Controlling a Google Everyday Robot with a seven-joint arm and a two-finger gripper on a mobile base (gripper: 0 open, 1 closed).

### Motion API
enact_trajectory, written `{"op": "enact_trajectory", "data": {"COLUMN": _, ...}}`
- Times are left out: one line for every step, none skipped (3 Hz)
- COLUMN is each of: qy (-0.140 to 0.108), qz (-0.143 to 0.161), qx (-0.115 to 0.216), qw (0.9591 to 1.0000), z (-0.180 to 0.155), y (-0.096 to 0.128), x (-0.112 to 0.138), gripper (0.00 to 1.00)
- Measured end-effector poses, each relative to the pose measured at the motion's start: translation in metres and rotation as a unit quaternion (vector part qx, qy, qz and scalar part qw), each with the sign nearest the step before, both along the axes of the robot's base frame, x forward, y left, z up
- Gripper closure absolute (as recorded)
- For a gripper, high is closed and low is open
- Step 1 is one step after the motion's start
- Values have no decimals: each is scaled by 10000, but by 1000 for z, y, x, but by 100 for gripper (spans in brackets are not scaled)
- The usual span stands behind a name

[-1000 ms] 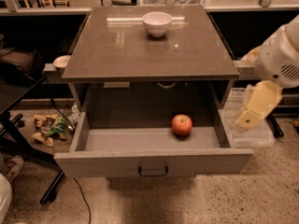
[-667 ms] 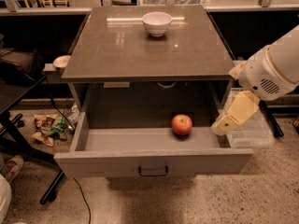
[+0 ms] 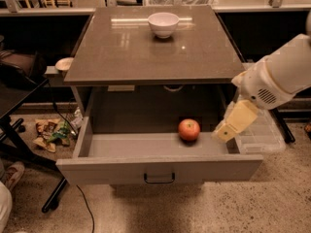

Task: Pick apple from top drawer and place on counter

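Observation:
The red-orange apple (image 3: 189,129) lies on the floor of the open top drawer (image 3: 121,171), right of its middle. The drawer is pulled fully out, with its black handle (image 3: 159,178) on the front panel. The glossy brown-grey counter (image 3: 136,52) forms the cabinet top above it. My gripper (image 3: 224,132) hangs from the white arm (image 3: 277,76) that comes in from the right. It points down-left over the drawer's right wall, a short way right of the apple and not touching it.
A white bowl (image 3: 163,24) stands at the back of the counter. A clear plastic bin (image 3: 265,135) sits on the floor right of the drawer, behind my gripper. Litter (image 3: 51,131) and a black stand leg (image 3: 29,154) lie to the left.
My arm has swung left and down from beside the cabinet, bringing the gripper over the drawer's right wall and closer to the apple. The apple and drawer have not moved.

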State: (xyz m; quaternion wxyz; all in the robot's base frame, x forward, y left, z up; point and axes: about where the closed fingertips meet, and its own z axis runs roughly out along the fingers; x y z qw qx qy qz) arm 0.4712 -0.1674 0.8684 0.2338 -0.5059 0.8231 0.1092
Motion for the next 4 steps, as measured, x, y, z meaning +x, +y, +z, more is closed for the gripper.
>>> {"op": "enact_trajectory", "data": {"qy": 14, "qz": -114, "qx": 88, "qw": 9999, "z": -49, "y": 14, "x": 20, "gripper": 0}}
{"op": "enact_trajectory", "data": {"qy": -68, "qz": -245, "qx": 262, "qw": 9993, "z": -94, "y": 30, "x": 44, "gripper": 0}}
{"op": "enact_trajectory", "data": {"qy": -169, "qz": -471, "qx": 449, "qw": 9977, "z": -129, "y": 36, "x": 72, "gripper": 0}}
{"op": "enact_trajectory", "data": {"qy": -221, "qz": -669, "qx": 652, "qw": 9954, "z": -158, "y": 38, "x": 95, "gripper": 0}}
